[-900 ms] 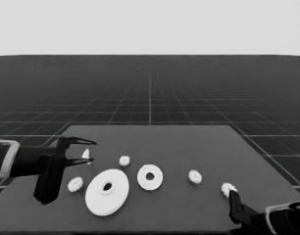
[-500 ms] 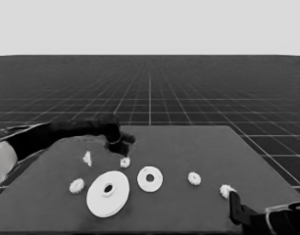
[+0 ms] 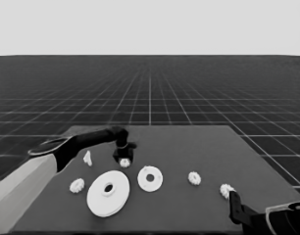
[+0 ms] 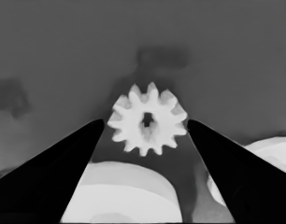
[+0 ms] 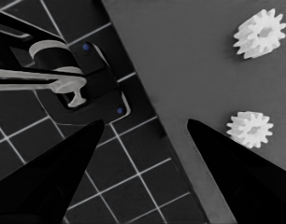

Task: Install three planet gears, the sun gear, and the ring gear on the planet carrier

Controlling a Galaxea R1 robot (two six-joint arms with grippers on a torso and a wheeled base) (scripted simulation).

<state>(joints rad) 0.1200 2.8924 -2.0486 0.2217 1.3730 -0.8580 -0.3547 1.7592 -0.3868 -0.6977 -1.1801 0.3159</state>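
The right gripper (image 3: 233, 203) waits at the tabletop's (image 3: 199, 147) near right corner, fingers spread wide, holding nothing. The larger round part (image 3: 108, 193) lies nearest; beyond it, the left gripper (image 3: 124, 157) straddles a gear (image 3: 124, 163), fingers wide, not touching it.

larger round part (image 3: 108, 193), smaller (image 3: 150, 178) beside — gears (image 3: 194, 178) scattered

Left arm (image 3: 66, 147): pale grey section in the lower left of the head view, turning black toward the wrist. Left gripper (image 4: 145, 128): two long, pointed, matte black fingers (image 4: 54, 163), plain, unmarked. Right arm (image 3: 272, 220), lower right corner: black, with a thin pale outline; right gripper (image 5: 145, 128) has identical black wedge fingers.
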